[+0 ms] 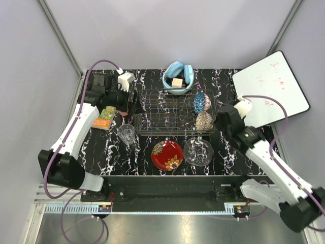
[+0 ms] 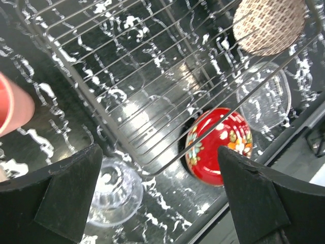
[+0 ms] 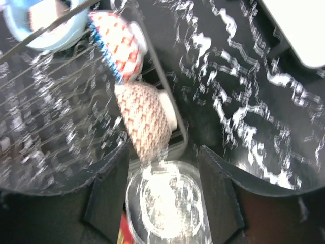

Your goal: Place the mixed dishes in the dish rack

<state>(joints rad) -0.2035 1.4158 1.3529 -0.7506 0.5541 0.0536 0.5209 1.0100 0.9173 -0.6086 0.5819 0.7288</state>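
The right jaws are parted with nothing between them. Directly under their gap the clear glass plate [image 3: 170,203] lies flat on the surface, just outside the near right corner of the dish rack [image 1: 162,109]. I judge this plate to be the step in hand. It is thin, slick and flush with the surface, so the jaws should come down over its rim rather than its middle and close gently on the edge. They should then tip the plate upright before carrying it over the wire. The best slot looks to be beside the cream speckled bowl [image 3: 144,119], with care not to knock that bowl. The left jaws are spread wide and also empty, above the rack's near left corner. The clear glass tumbler [image 2: 114,190] sits on the surface beneath them, and the pink plastic cup [image 2: 12,109] is off to the side. The red floral plate [image 1: 167,155] lies just beside the glass plate. The rack holds only the cream bowl and the blue patterned bowl [image 1: 201,102], both standing on edge at its right end. Beyond the rack, the light blue bowl [image 1: 177,76] holds a yellow cube [image 1: 177,82] and is not part of the load.
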